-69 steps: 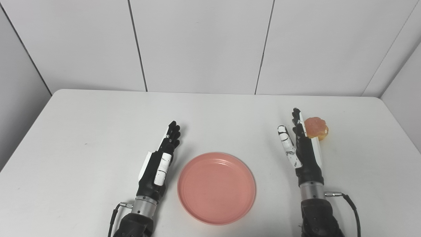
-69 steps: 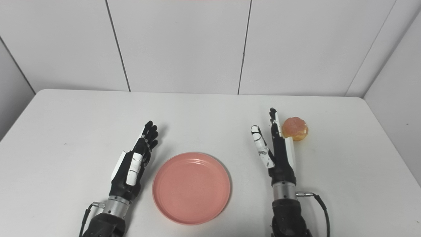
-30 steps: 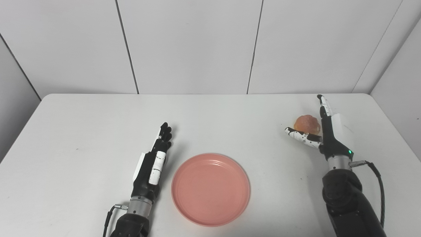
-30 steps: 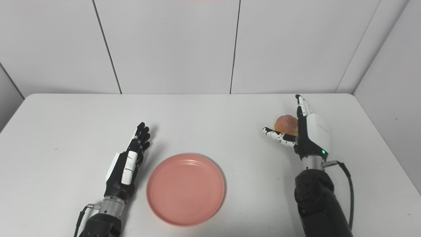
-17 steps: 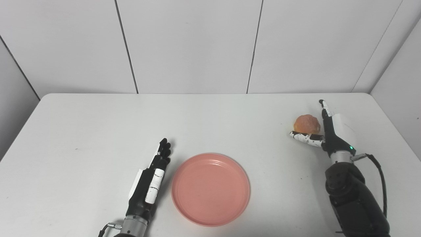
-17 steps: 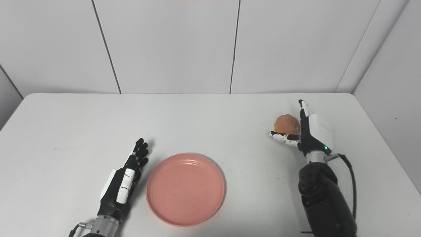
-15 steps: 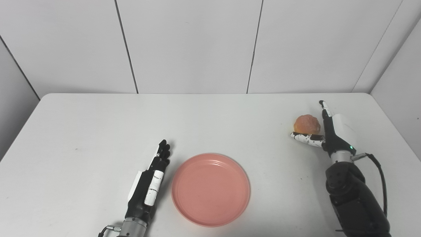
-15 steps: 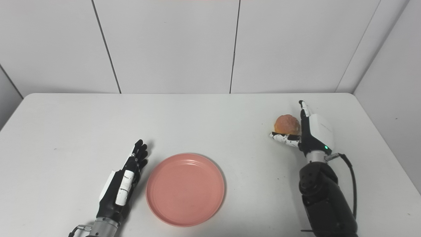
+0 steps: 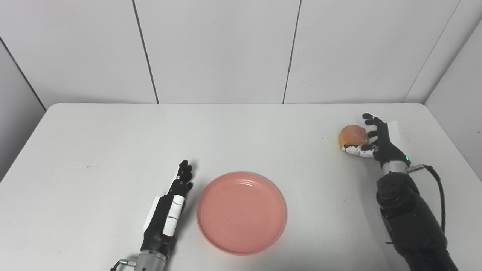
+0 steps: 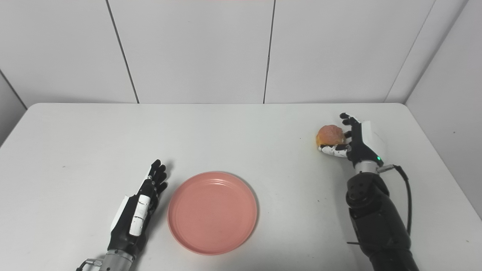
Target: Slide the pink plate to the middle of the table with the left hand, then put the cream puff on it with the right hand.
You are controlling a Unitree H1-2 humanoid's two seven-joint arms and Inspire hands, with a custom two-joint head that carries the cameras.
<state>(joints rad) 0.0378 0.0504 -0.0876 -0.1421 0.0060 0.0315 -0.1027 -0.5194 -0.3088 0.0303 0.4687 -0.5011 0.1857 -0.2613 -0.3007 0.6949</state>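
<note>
On white tabletop [image 9: 94, 143]: pink plate [image 9: 241, 212] near-centre | left hand [image 9: 167, 214] just left of plate, fingers straight, together, holding nothing | right hand [image 9: 376, 141] far right, fingers curled around cream puff [image 9: 352, 135]

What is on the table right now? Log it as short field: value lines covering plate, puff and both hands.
pink plate: empty, flat on the white table, near the front middle
cream puff: far right on the table, apart from the plate
left hand: open, flat, just left of the plate, not touching it
right hand: fingers and thumb curled around the puff
puff lifted: cannot tell
</note>
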